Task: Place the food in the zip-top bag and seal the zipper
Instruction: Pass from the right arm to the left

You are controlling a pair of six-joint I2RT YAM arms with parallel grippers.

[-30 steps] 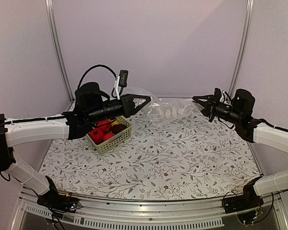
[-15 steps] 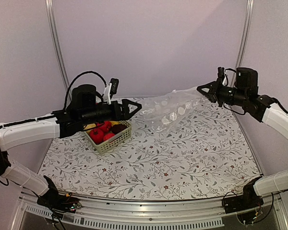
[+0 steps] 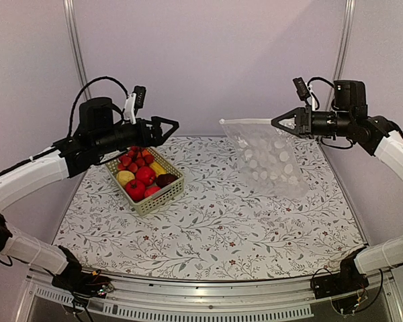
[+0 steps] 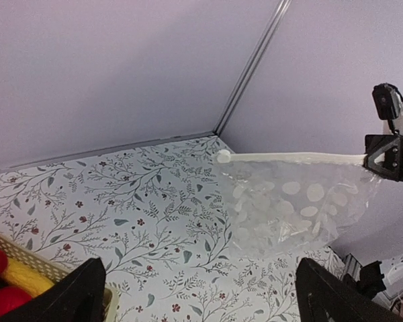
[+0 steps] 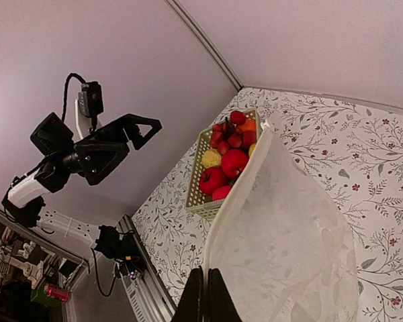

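The zip-top bag (image 3: 270,159) is clear with pale dots. It hangs in the air at the back right, its lower end clear of the table. My right gripper (image 3: 277,123) is shut on one end of the whitish zipper (image 3: 247,121), which stretches level to the left. In the right wrist view the jaws (image 5: 206,290) pinch the zipper edge (image 5: 236,191). My left gripper (image 3: 170,125) is open and holds nothing, high above the food (image 3: 142,173), apart from the bag. Its fingers (image 4: 77,295) frame bare table, with the bag (image 4: 289,208) beyond.
The red, yellow and maroon fruits lie in a pale green perforated basket (image 3: 156,198) at the left of the flowered tablecloth (image 3: 221,235). Purple walls with metal corner posts (image 3: 77,60) close the back and sides.
My left gripper let go of the bag, opened, and drew back left. My right gripper lifted the bag higher, and it now hangs stretched out.
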